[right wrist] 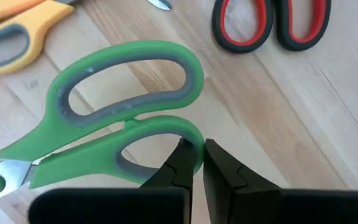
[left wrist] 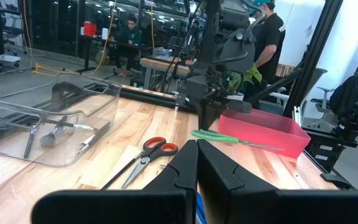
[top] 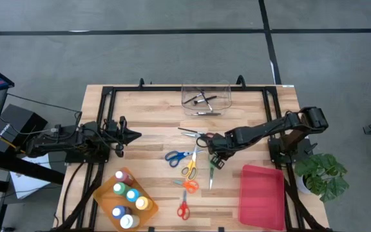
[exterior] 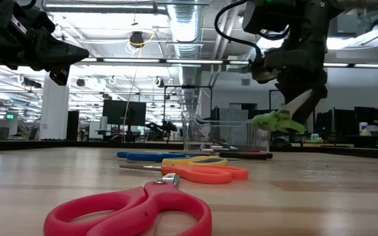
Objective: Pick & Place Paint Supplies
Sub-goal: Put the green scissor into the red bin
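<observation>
A: Which step is in hand now?

B: I judge it is the carrying of one pair of scissors. The right pincer [right wrist: 196,163] is pinching the green scissors [right wrist: 114,112] by the lower handle loop. In the low view they hang in the air under the pincer, clear of the surface [top: 237,116], with the blades pointing upward.

A: And the left pincer [top: 134,135]?

B: It waits over the left side of the surface, pressed together and holding nothing.

A: Where must the green scissors go?

B: I cannot say with certainty. There is a clear bin [top: 205,96] at the far edge with some thin tools inside, and a red tray [top: 261,196] at the near right. The pincer is between these two. The tray appears empty, as far as I can see.

A: What does the next move call for?

B: The grip is only on one thin loop, so the scissors may swing or turn. I think the arm should travel slowly, go over the wall of the container, and spread the fingers only when the scissors are low inside.

A: What is left after that?

B: Several scissors lie in the middle of the surface: blue [top: 176,156], yellow [top: 189,169], orange [top: 189,185] and red [top: 183,210]. The bottles [top: 128,196] stand in a brown tray [top: 102,194] at the near left.
</observation>
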Motion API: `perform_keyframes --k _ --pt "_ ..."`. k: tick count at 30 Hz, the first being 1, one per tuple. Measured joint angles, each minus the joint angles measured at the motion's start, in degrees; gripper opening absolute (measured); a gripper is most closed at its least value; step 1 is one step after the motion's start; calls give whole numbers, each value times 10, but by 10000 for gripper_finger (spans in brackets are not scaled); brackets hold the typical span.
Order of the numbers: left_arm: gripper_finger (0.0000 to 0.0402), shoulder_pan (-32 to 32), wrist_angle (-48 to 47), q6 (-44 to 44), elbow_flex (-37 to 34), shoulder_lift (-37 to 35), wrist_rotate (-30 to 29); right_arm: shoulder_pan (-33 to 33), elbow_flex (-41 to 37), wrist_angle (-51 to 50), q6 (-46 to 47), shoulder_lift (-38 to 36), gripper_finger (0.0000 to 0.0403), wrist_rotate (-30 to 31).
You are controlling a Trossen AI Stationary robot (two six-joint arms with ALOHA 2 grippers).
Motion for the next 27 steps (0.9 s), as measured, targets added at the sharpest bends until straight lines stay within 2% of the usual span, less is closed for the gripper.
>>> perform_keyframes --k 10,27 --pt "0 1 0 0 0 0 0 0 4 -9 1 0 7 -4" --pt "0 26 2 0 0 0 18 19 115 -107 -37 0 7 -11"
